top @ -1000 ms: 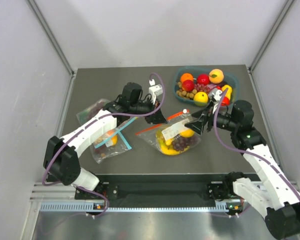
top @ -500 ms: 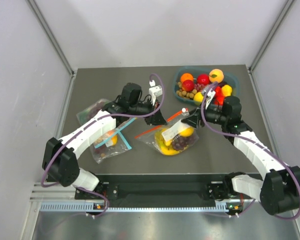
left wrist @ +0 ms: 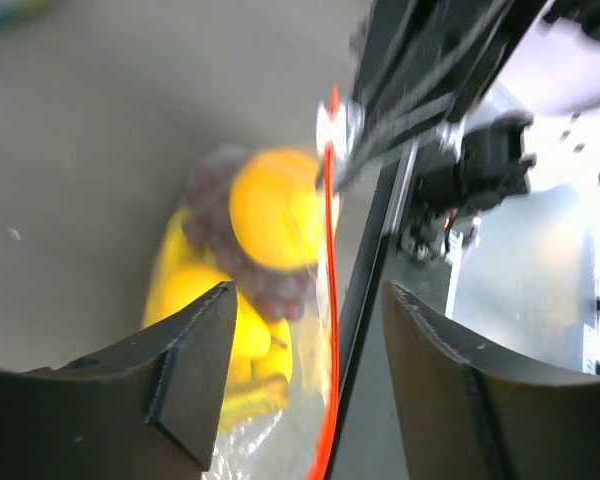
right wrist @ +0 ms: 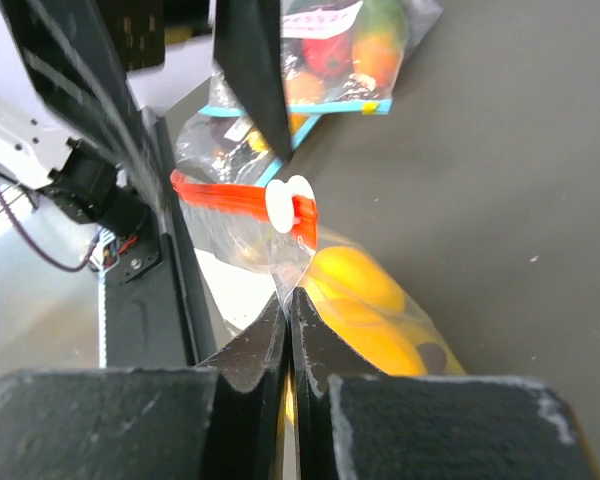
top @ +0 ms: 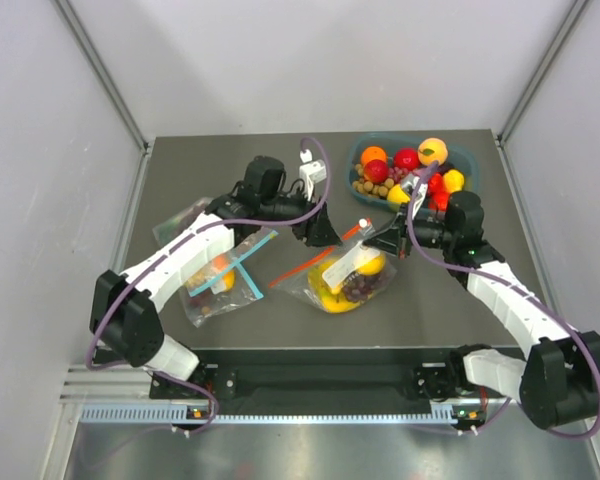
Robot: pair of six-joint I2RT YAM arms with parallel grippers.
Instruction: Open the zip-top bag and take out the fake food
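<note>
Top external view: the dark tabletop [top: 460, 300] is seen carrying a teal bin [top: 465, 155] of loose fruit at the far right and the blue-strip bags [top: 220, 285] at the left. Between them, near the middle, the zip-top bag [top: 345, 275] is found, shut, with the fake food packed inside: banana bunch [top: 332, 297], grape cluster [top: 358, 287], lemon [top: 370, 264]. The left pincer [left wrist: 310, 295] is held wide, one finger on each side of the red-orange zip strip [left wrist: 329, 250], not closed on it. The right pincer [right wrist: 289, 300] is pinched tight on the clear plastic just below the white slider [right wrist: 287, 203].
</note>
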